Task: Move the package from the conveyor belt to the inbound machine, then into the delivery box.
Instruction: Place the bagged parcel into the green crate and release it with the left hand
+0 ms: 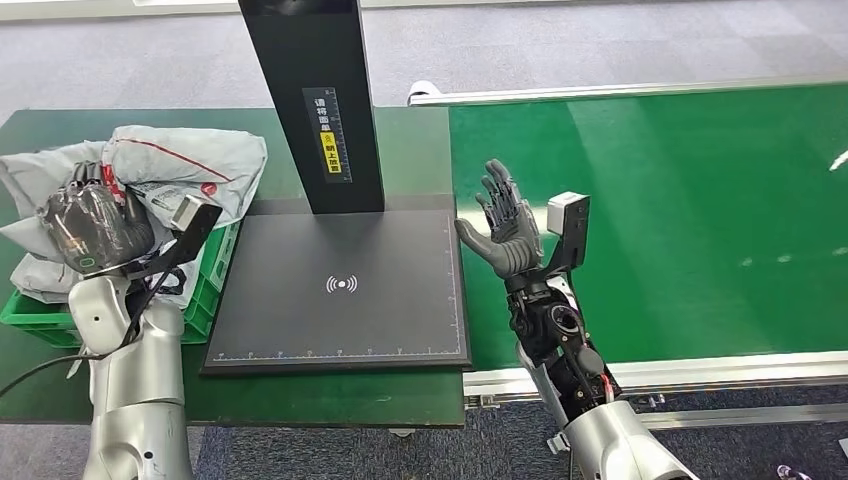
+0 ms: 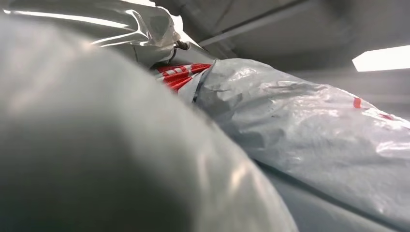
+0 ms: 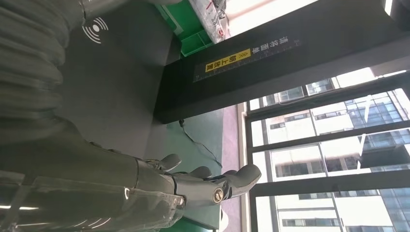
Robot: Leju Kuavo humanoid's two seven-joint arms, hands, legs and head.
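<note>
Over the conveyor belt (image 1: 700, 220), right hand (image 1: 505, 225) upright, fingers spread, holding nothing.

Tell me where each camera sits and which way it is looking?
Head view: high on the robot, looking forward and down at the black scanner plate, green conveyor belt and green box; both arms show.
Left wrist view: behind the left hand, pressed close against grey packages.
Right wrist view: behind the open right hand, facing the scanner's black post and windows.
Shared: head and right wrist views both show the scanner plate and post.
</note>
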